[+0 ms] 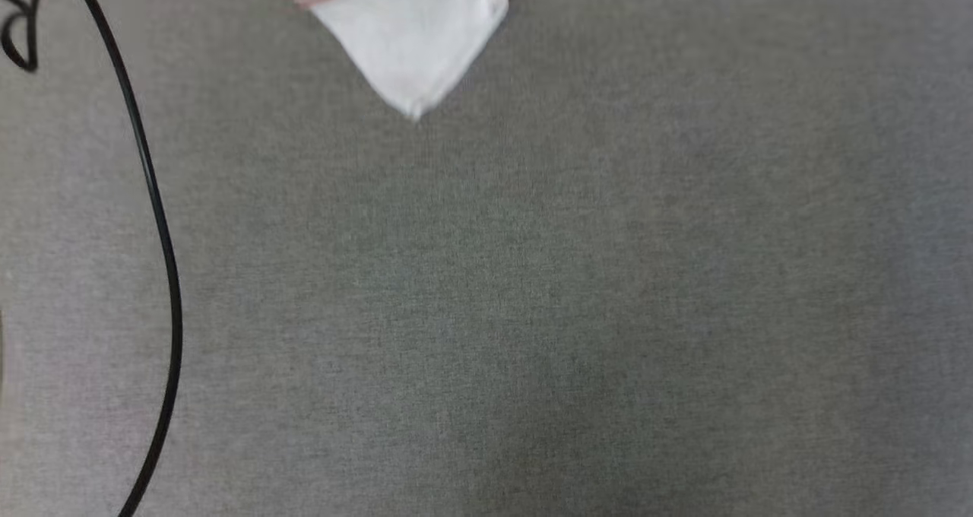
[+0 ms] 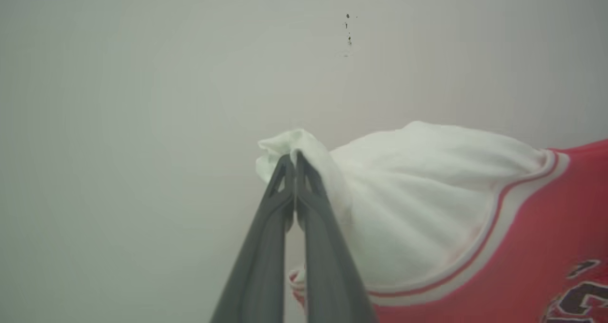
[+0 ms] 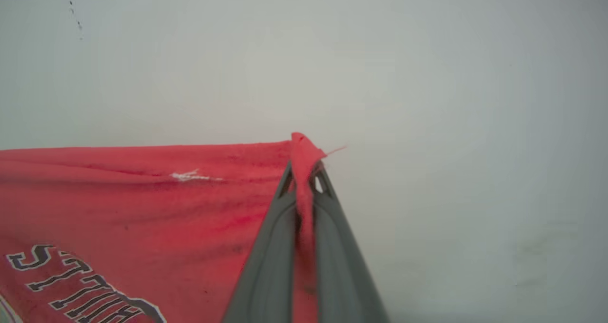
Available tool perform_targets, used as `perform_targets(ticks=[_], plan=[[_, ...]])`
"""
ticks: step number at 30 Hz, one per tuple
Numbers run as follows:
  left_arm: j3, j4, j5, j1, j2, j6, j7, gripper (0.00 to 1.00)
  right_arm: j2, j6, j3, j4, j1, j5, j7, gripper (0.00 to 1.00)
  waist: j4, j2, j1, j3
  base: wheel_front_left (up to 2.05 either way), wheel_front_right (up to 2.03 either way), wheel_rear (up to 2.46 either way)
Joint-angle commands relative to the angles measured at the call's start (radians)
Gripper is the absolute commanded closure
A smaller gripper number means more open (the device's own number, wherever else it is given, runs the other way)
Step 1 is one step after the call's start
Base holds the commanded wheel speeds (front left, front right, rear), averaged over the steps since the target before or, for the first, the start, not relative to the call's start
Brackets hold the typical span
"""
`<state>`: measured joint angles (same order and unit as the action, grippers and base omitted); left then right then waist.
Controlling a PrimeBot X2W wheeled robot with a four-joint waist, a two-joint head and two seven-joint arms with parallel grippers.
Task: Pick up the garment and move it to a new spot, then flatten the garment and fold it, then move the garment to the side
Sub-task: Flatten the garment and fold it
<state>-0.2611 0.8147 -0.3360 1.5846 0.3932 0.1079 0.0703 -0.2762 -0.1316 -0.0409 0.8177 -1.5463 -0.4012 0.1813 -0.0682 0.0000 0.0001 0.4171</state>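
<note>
Top edge, head view: a white sleeve corner of the garment (image 1: 410, 38) reaches into the frame left of centre, with red cloth and striped trim above it and its tip pointing toward me.
Desk, head view: the grey desk (image 1: 532, 312) spreads below that tip, and I cannot tell whether the tip touches it. A black cable (image 1: 163, 274) curves down the left side, well apart from the cloth.
Left hand, left wrist view: my left hand (image 2: 294, 159) has its fingers together, clamped on a bunched white fold at the sleeve. From there the garment (image 2: 427, 194) runs off to the right of the hand: white, then striped trim, then red with dark lettering.
Right hand, right wrist view: my right hand (image 3: 304, 168) is clamped on a red corner, and a pinch of cloth stands up between the tips. The garment (image 3: 142, 194) runs off to the left, its upper edge nearly straight. Lettering shows at the lower left.
Backdrop, both wrist views: a pale wall (image 2: 142, 76).
Axis: I judge the long axis runs from hand to hand, across in front of me, with the body hanging below that line.
Nearer arm: neither, since each holds one end.
Coming move: I judge the set-down needs both hands lowered together at this spacing, or the upper edge will sag.
</note>
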Motion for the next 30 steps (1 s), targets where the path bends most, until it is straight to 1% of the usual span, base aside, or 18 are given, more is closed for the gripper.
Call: perform_targets(ticks=[1,3,8,13,17,19,23,25,30], plan=[[-0.003,0.018,0.000,0.020,-0.005,0.001,0.000,1.00,-0.001,0.002,0.002,0.017,-0.023,0.004,-0.005,1.00,0.006,0.0000,-0.0001,0.050,0.00,0.00,0.00],[-0.008,0.035,0.004,0.064,0.001,0.004,-0.005,1.00,0.012,0.002,-0.001,0.029,-0.065,-0.003,-0.010,1.00,0.005,0.0000,-0.0001,0.089,0.00,0.00,0.00],[-0.033,0.081,-0.002,0.102,-0.009,0.013,0.002,1.00,0.034,0.002,-0.040,0.062,-0.105,-0.007,-0.039,1.00,0.004,0.0000,-0.0001,0.165,0.00,0.00,0.00],[-0.037,0.138,-0.048,0.069,-0.012,0.019,0.006,1.00,0.042,0.002,-0.095,0.098,-0.094,-0.036,-0.054,1.00,0.006,0.0000,-0.0001,0.206,0.00,0.00,0.00],[-0.046,0.167,-0.109,0.013,-0.019,0.022,0.012,1.00,0.039,0.002,-0.154,0.106,-0.047,-0.088,-0.069,1.00,0.010,0.0000,-0.0001,0.210,0.00,0.00,0.00],[-0.061,0.161,-0.151,-0.037,-0.019,0.023,0.017,1.00,0.036,0.002,-0.200,0.100,-0.001,-0.103,-0.070,1.00,0.011,0.0000,-0.0001,0.201,0.00,0.00,0.00],[-0.109,0.124,-0.245,-0.172,-0.001,0.023,0.023,1.00,0.022,0.002,-0.270,0.066,0.120,-0.171,-0.098,1.00,0.022,0.0000,-0.0001,0.171,0.00,0.00,0.00],[-0.140,0.098,-0.281,-0.262,0.008,0.023,0.038,1.00,0.001,0.002,-0.306,0.048,0.202,-0.201,-0.113,1.00,0.030,0.0000,-0.0001,0.142,0.00,0.00,0.00],[-0.181,0.026,-0.369,-0.483,0.037,0.022,0.091,1.00,-0.037,0.002,-0.376,-0.007,0.416,-0.271,-0.157,1.00,0.046,0.0000,-0.0001,0.076,0.00,0.00,0.00]])
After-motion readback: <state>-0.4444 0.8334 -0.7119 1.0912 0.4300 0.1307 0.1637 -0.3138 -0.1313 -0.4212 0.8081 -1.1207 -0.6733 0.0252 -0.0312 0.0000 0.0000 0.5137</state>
